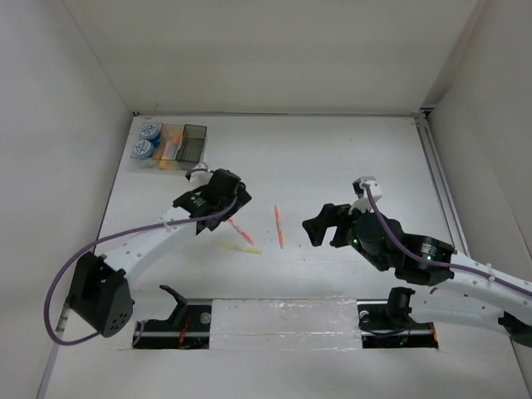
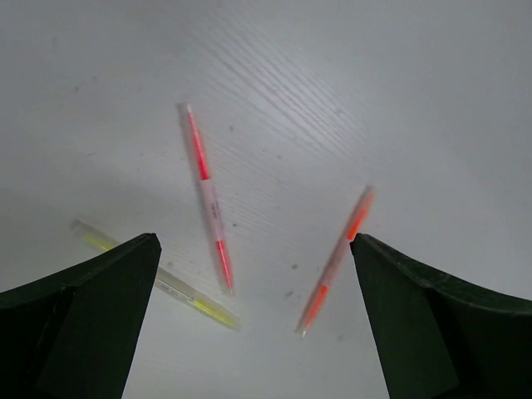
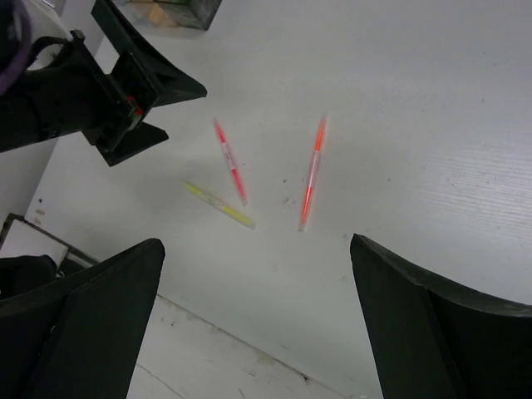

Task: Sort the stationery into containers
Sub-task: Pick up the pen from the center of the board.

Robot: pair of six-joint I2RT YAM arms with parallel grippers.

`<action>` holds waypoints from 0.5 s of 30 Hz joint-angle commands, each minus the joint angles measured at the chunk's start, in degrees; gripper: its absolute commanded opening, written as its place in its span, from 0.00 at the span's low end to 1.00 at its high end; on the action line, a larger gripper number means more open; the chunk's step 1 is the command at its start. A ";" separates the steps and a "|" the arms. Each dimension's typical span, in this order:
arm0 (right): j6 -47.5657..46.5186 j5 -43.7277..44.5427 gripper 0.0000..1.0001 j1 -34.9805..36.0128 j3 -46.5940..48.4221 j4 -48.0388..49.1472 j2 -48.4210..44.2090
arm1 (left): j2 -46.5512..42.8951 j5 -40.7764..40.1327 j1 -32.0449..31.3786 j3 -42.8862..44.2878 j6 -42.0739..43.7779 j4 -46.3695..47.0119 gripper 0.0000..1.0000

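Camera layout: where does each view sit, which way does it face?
Top external: above and behind the bases, facing down on the table; shows both arms, left hand, right hand.
Left wrist: on the left arm, facing down at pink pen, orange pen, yellow pen; own fingers low.
Right wrist: facing across the table toward the left hand; own fingers low.
Shared: all views hold those three pens.

The containers (image 1: 193, 143) stand in the far left corner, two rolls (image 1: 145, 149) in the leftmost bin. Mid-worktop lies a lone pen (image 1: 279, 226), with paired pens (image 1: 242, 232) just left
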 commanded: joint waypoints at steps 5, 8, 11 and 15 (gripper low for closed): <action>-0.63 -2.00 1.00 -0.36 -1.50 4.01 -0.65 | 11.22 -14.85 -2.35 7.32 -15.67 -11.83 1.00; -1.17 -2.71 1.00 -0.36 -1.51 4.64 -0.65 | 16.15 -14.32 -2.35 9.70 -17.42 -12.97 0.95; -1.69 -3.24 1.00 -0.36 -1.51 4.64 -1.17 | 19.58 -13.09 -2.35 10.24 -18.40 -12.97 0.94; -2.22 -2.71 1.00 -0.36 -1.51 4.64 -2.22 | 23.01 -10.19 -2.35 11.46 -17.87 -10.96 0.91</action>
